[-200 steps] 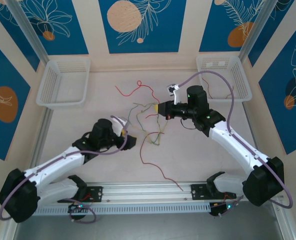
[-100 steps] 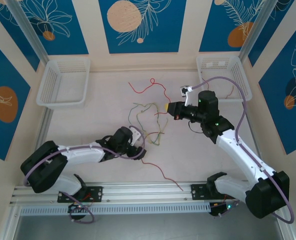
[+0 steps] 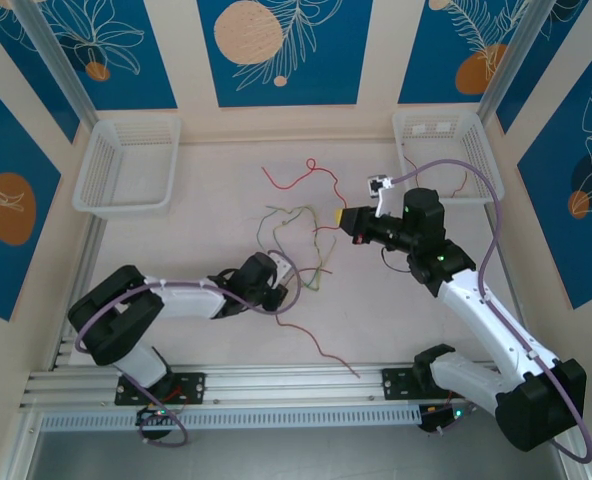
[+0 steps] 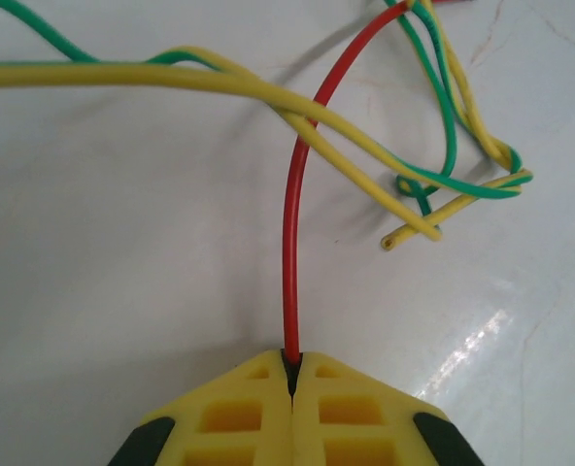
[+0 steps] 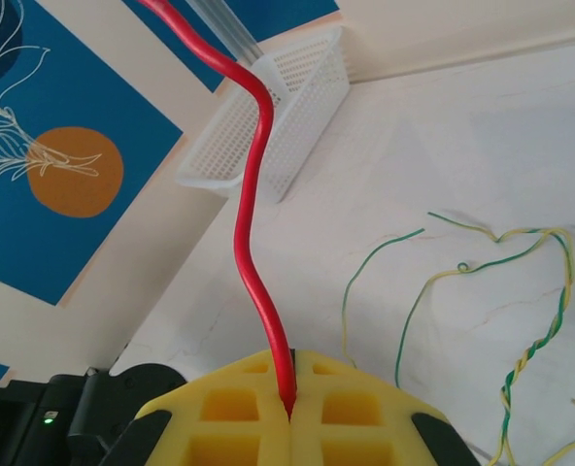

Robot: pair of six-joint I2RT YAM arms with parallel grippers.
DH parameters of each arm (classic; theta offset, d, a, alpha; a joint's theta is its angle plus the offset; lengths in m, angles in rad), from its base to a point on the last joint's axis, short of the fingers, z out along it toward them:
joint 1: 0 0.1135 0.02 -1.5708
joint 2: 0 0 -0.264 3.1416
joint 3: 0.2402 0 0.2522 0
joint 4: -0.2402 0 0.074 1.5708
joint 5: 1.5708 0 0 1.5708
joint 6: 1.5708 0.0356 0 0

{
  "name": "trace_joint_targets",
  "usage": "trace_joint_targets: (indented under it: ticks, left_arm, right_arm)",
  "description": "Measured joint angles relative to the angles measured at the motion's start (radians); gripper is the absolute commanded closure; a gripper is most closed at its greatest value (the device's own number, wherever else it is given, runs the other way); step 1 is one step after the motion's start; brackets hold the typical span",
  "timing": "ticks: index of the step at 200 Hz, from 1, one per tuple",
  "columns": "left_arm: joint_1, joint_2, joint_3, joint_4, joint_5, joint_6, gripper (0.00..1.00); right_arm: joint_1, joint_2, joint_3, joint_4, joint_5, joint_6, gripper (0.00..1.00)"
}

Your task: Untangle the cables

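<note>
The left gripper (image 4: 292, 381), its yellow jaws pressed together, pinches the thin red wire (image 4: 289, 243) at the bottom centre of the left wrist view. Higher up, that wire crosses a bundle of limp green-and-yellow wires (image 4: 268, 97). The right gripper (image 5: 289, 396) clamps another red wire, just right of centre in the top view. To free the left wire cleanly, the left arm would best draw away slowly and low, so the red strand slides out without tightening the tangle. The pale marbled tabletop (image 3: 196, 240) has a white mesh basket (image 3: 126, 165) at each upper corner, with blue leaf-patterned wall panels (image 3: 281, 50) behind.
</note>
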Motion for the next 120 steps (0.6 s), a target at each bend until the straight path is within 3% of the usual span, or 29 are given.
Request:
trace_joint_targets:
  ticks: [42, 84, 120]
  left_arm:
    - [0.000, -0.192, -0.018, -0.105, -0.053, 0.019, 1.00]
    - [0.001, -0.554, -0.058, -0.280, -0.106, 0.034, 1.00]
    - [0.027, -0.812, -0.056, -0.451, -0.226, 0.032, 1.00]
  right_arm:
    - [-0.015, 0.000, 0.000, -0.005, 0.019, 0.000, 1.00]
    - [-0.043, -0.004, 0.000, -0.033, 0.050, 0.000, 1.00]
    - [-0.111, -0.005, 0.000, -0.047, 0.059, 0.003, 1.00]
